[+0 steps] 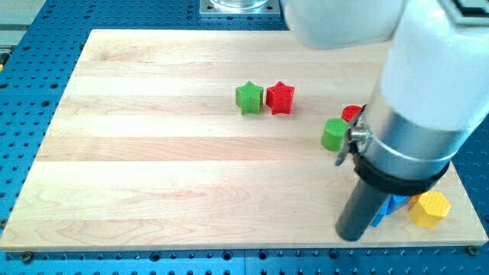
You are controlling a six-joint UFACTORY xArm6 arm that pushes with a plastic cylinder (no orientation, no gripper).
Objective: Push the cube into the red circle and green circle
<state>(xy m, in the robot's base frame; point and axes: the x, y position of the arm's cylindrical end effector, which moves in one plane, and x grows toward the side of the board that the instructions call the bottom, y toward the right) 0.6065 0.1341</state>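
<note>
A green circle block lies at the view's right, with a red circle block just behind it, partly hidden by the arm. A blue block, the cube by its look, is mostly hidden behind my rod at the lower right. My tip rests on the board at the blue block's left side, well below the two circles.
A green star and a red star sit side by side at the upper middle. A yellow hexagon-like block lies right of the blue block near the board's right edge. The bulky arm covers the upper right.
</note>
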